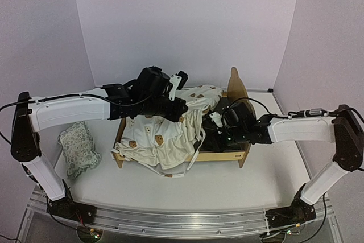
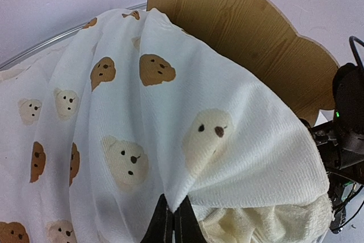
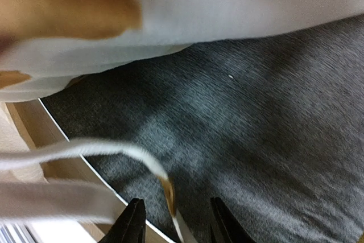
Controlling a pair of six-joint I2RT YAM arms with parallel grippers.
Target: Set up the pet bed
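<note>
Left arm (image 1: 68, 109): reaches from my base at the near left corner, upper link rising, white forearm running almost level toward the middle; left wrist (image 1: 151, 83) held high, black housing tipped downward to the right; left gripper (image 2: 173, 220) closed tight, fingertips pressed together, pinching a fold of the cover (image 2: 170, 112) that drapes away from them.

Right arm (image 1: 301, 130): upper link rising from the near right corner, elbow bent sharply at the far right, forearm level and pointing left; right wrist (image 1: 242, 119) low; right gripper (image 3: 176, 223) aimed downward, jaws standing apart with a clear gap between them.
</note>
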